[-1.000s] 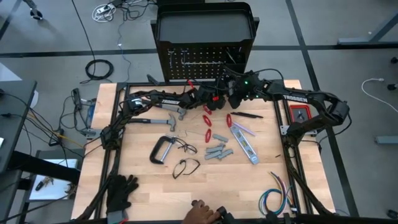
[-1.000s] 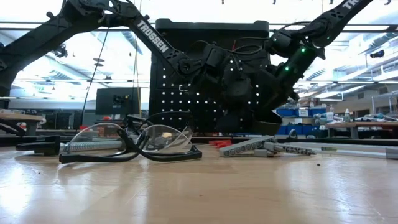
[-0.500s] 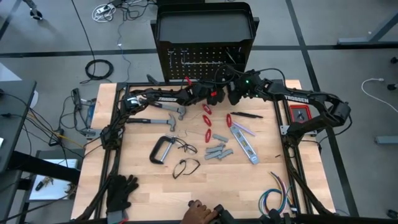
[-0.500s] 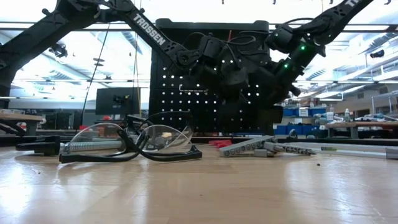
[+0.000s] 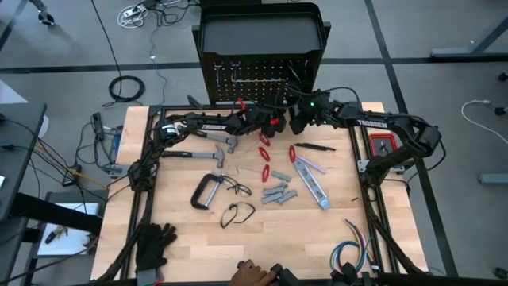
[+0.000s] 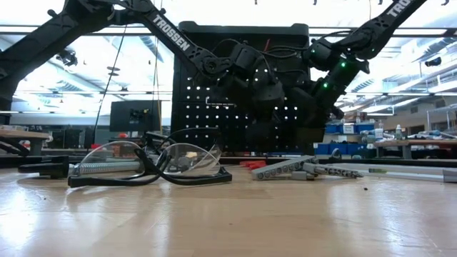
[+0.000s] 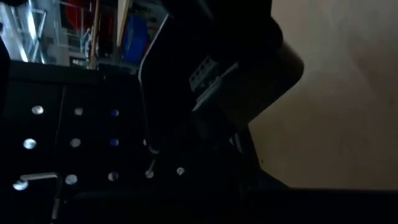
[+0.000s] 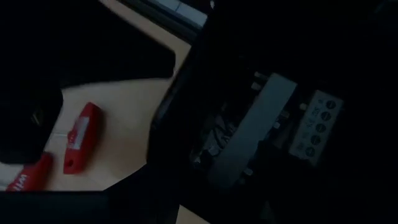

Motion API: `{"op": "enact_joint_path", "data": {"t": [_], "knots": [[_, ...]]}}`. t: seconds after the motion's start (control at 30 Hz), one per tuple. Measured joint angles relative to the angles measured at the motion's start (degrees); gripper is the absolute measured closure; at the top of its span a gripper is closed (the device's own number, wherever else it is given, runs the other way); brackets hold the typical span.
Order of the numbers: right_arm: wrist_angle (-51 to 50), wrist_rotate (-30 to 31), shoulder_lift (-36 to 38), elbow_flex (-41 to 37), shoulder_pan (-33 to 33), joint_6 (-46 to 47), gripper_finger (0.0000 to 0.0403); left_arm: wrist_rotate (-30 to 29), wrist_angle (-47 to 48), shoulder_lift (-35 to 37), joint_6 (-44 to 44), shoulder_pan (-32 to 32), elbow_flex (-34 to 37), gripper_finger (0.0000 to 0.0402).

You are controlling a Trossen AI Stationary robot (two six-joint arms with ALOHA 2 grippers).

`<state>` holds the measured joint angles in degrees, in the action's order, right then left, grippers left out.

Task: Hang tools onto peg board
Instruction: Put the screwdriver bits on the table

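Observation:
The black peg board (image 5: 262,48) stands upright past the table's far edge, and a silver hook (image 7: 31,180) sticks out of its holes. My left gripper (image 5: 274,123) is shut close in front of the board, with a small red piece showing beside its tips. My right gripper (image 5: 295,121) hovers just to its right, the two wrists crowded together. Lying flat on the table are a hammer (image 5: 210,141), a C-clamp (image 5: 206,191), red-handled tools (image 5: 264,171), a silver flat bar (image 5: 312,184) and grey metal pieces (image 5: 278,193). My left gripper is shut in front of the peg board, but the two dark wrists hide its fingertips. Whether it holds the red piece (image 5: 275,121) beside them cannot be told.
Two pairs of safety glasses (image 5: 236,213) lie near the table's middle. Black gloves (image 5: 155,242) sit at the near left corner and a coloured wire bundle (image 5: 353,250) at the near right. A red device (image 5: 382,145) sits at the right edge. A person's hand (image 5: 254,276) shows at the near edge.
My left gripper has risen a little in front of the peg board and rolled slightly about its own line, staying shut. The tools on the table have kept their places.

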<state>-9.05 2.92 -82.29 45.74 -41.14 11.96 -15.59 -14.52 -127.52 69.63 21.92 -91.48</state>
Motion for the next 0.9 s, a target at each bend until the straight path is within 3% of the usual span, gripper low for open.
{"op": "enact_joint_path", "data": {"t": [0.17, 0.4, 0.6, 0.9], "knots": [[-0.94, 0.07, 1.04, 1.09, -0.36, 0.07, 0.0198, 1.85, 0.22, 0.37, -1.06, -0.88, 0.04, 0.0386], [-10.72, -1.46, 2.00, 5.85, 1.14, 0.04, 0.0199, 2.18, -1.21, 0.41, -2.83, -1.96, 0.13, 0.0309], [-18.13, -1.18, 4.36, 5.30, 4.13, -0.41, 0.0199, 5.01, 1.99, 0.42, 1.81, -2.06, 0.13, 0.0249], [-20.36, -0.96, 13.31, -0.05, 7.05, -0.15, 0.0199, 10.50, 1.33, 0.42, 6.71, -2.00, 0.13, 0.0239]]}}
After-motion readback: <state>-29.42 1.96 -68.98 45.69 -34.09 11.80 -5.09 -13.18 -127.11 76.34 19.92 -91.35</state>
